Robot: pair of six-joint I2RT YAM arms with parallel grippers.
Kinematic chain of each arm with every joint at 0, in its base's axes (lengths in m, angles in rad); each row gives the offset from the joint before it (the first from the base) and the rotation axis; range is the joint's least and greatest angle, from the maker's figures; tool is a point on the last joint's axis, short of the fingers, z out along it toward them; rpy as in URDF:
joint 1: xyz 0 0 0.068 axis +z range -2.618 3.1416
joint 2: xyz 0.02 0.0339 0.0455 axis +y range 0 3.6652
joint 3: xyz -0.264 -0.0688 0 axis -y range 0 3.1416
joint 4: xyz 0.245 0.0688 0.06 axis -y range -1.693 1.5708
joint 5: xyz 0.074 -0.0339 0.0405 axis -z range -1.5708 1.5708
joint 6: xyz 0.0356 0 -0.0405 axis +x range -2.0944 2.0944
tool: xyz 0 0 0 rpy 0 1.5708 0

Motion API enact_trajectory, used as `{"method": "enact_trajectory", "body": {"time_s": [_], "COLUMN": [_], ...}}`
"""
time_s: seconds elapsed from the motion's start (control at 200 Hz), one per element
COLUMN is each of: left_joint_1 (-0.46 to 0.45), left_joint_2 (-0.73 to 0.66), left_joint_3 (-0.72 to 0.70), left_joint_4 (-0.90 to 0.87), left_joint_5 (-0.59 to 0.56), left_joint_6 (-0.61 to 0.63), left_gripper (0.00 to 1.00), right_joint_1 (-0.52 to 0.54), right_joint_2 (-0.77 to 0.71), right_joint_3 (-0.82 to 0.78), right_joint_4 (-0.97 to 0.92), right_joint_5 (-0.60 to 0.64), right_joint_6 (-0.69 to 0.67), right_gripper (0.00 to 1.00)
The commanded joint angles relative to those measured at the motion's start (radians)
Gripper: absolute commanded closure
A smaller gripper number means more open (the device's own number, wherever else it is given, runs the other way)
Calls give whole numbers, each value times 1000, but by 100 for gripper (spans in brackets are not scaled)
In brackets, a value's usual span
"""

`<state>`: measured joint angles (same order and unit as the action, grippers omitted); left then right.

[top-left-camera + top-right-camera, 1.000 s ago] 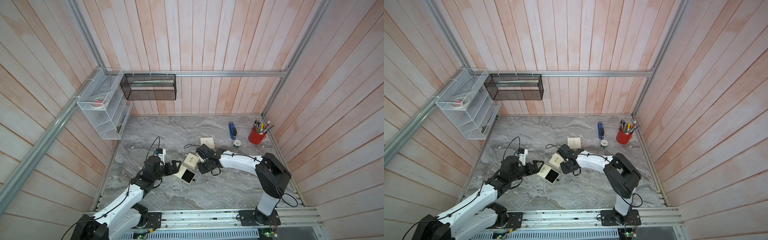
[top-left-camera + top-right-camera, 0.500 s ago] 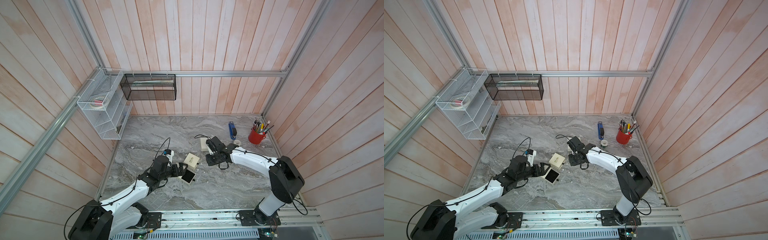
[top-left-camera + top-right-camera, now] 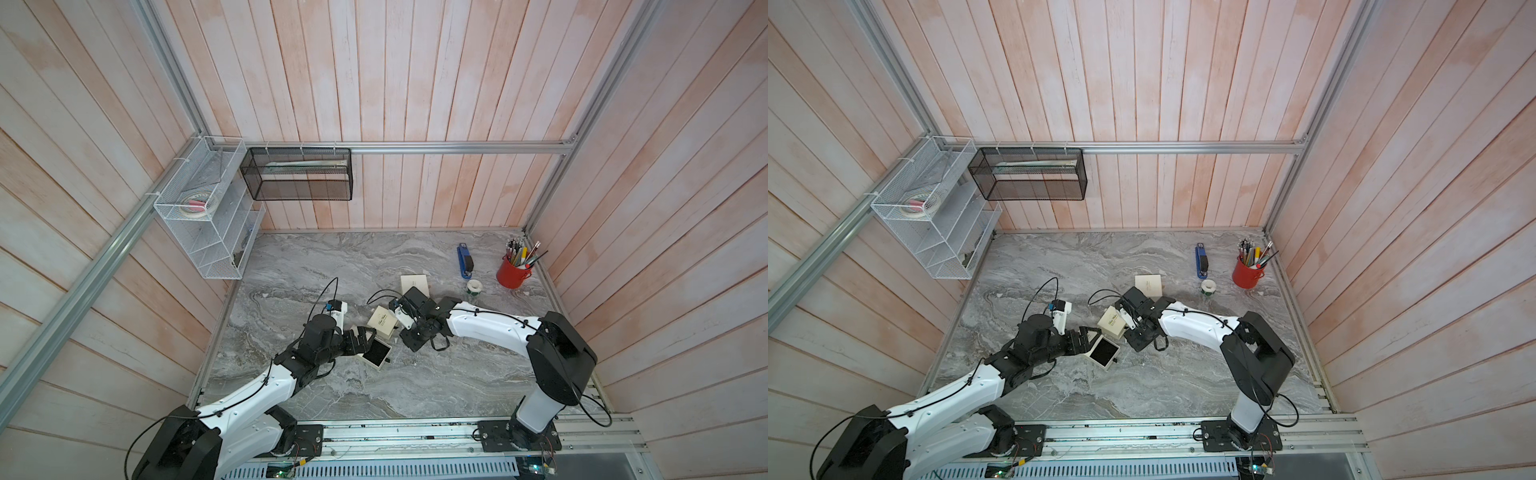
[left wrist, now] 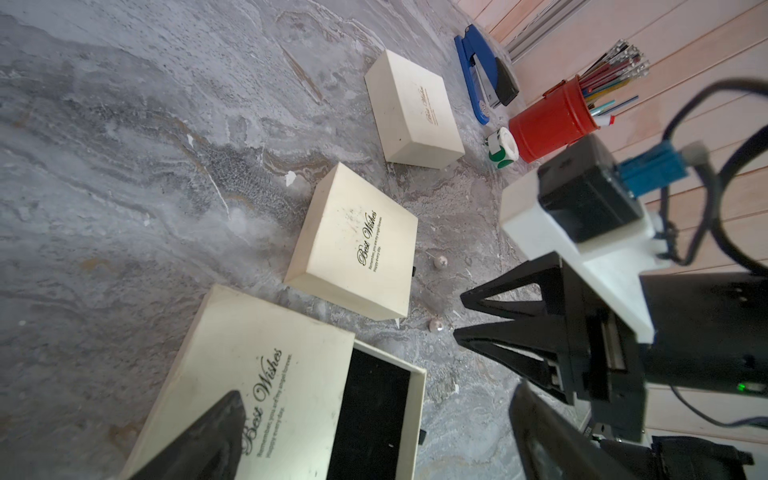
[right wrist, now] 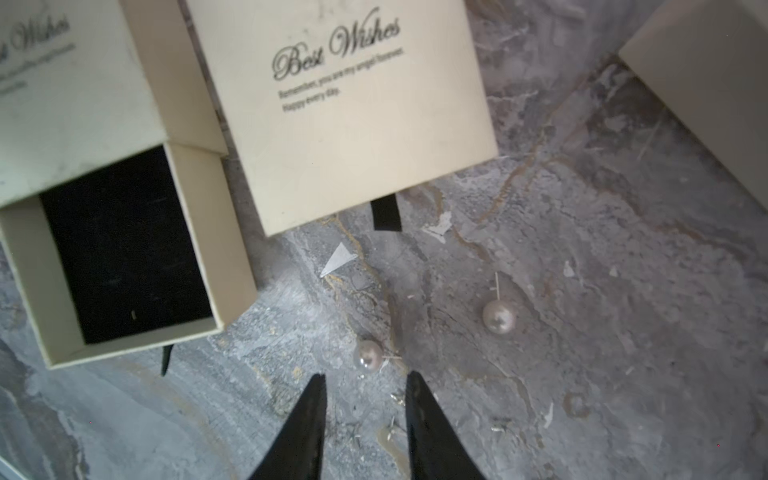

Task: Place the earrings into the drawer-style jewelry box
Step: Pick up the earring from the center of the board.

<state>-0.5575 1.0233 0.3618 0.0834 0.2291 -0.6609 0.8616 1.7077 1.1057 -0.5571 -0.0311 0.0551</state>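
While left claw (image 3: 1090, 341) stands spread fully wide, straddling the drawer-style jewelry box (image 4: 249, 328) without closing on it, the box's black-lined drawer (image 5: 208, 241) is slid out. Right of it, closed cream box (image 4: 353, 245). Loose on marble tabletop (image 3: 332, 270) beside that box: pearl earring (image 5: 368, 355) just ahead of right claw (image 5: 365, 375), other pearl earring (image 5: 498, 316) near it. Right claw jaws part-spread, holding nothing. Far right: blue stapler (image 3: 465, 261), red pen cup (image 3: 510, 274).

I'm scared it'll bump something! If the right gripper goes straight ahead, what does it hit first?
Probably the nearer pearl earring, lying just ahead of the right gripper, in line with its open jaws. Depth is unclear; the tabletop could come first.
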Motion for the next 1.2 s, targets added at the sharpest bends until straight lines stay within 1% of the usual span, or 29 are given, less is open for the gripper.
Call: {"method": "enact_trajectory", "body": {"time_s": [0.0,0.17,0.385,0.9,1.195], "left_joint_1": [-3,-9,-55,-56,-55], "left_joint_2": [-38,-55,-40,-23,-18], "left_joint_3": [-45,-83,-84,-57,-41], "left_joint_4": [21,41,49,15,3], "left_joint_5": [-7,10,-22,-50,-59], "left_joint_6": [-31,-52,-66,-45,-33], "left_gripper": [0,0,0,0,0], "right_joint_1": [0,0,-1,1,0], "right_joint_2": [20,13,32,88,124], "right_joint_3": [-11,-33,-40,-23,2], "right_joint_4": [-10,-2,5,20,22], "right_joint_5": [14,26,16,10,40], "right_joint_6": [-98,-178,-231,-238,-241], "right_gripper": [62,61,60,62,65]}}
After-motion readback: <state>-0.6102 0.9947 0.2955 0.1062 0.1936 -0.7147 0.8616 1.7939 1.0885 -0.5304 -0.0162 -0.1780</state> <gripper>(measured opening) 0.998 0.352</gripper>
